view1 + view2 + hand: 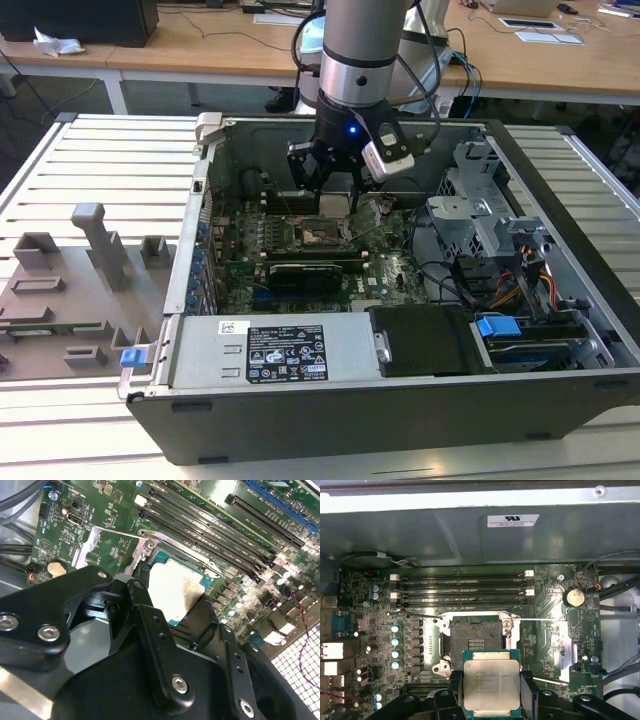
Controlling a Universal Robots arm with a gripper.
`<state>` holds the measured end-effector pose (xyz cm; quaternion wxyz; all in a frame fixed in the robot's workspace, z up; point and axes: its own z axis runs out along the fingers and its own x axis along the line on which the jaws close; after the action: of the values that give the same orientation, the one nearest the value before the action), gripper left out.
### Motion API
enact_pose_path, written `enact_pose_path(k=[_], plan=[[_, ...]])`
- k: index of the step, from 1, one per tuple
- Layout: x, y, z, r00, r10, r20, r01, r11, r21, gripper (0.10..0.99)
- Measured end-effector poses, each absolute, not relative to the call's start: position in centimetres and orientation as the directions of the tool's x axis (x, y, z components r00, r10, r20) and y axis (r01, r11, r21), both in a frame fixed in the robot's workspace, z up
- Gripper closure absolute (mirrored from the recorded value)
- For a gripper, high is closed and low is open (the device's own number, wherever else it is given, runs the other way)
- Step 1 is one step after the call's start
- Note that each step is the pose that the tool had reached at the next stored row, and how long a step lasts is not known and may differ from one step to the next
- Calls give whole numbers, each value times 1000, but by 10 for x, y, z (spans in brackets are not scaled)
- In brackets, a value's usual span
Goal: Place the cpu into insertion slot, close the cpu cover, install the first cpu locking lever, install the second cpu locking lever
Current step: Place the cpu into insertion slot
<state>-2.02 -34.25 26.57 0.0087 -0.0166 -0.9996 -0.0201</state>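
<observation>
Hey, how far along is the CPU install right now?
Nothing looks finished yet. In hand: the gripper is shut on the cpu, which is not yet in the insertion slot. The slot's dark centre is bare in the first wrist view, so seating the chip and every later step of the task are left.

A robotics lab: open computer case on slatted metal bench, desks behind.
</observation>
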Motion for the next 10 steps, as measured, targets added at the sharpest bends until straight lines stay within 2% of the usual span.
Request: enact_pose_path(k=[10], plan=[[-20,-342,265,-979,201,18,202,979,35,545]])
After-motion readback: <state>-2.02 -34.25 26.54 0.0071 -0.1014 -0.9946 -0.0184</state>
